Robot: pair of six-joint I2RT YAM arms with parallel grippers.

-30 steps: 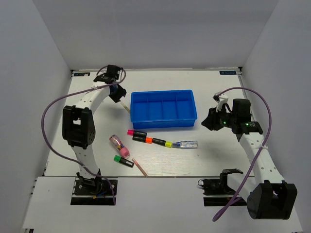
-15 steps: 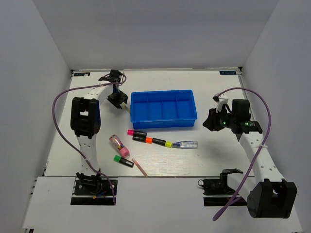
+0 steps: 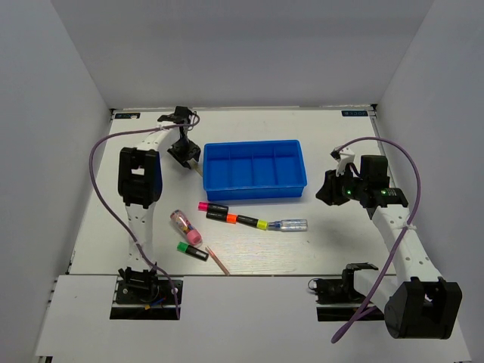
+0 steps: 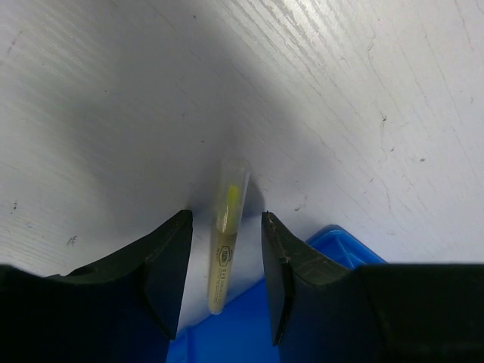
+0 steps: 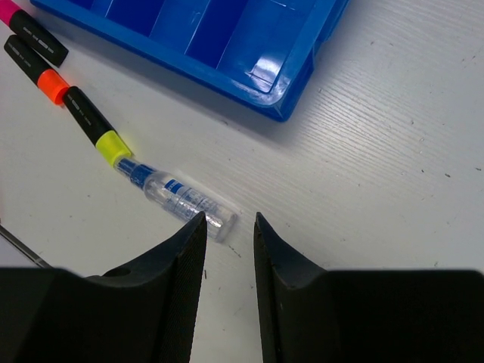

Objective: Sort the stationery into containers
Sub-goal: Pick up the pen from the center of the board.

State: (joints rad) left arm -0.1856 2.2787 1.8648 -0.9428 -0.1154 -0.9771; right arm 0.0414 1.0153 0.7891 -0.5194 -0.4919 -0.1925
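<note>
**Top external: left gripper reaches the tray**

We see it has swung to the tray's left end.

Left wrist: jaws apart astride a stick lying just beside the tray; we expect a grasp.

Right wrist: right gripper has its jaws apart, with the pen on the table ahead.

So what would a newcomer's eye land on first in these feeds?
The bright-blue tray in the middle of the table, with all four compartments looking empty. On its near side lies a scatter of highlighters and a clear pen. At the tray's left end, the left gripper hangs open over a pale stick.
</note>
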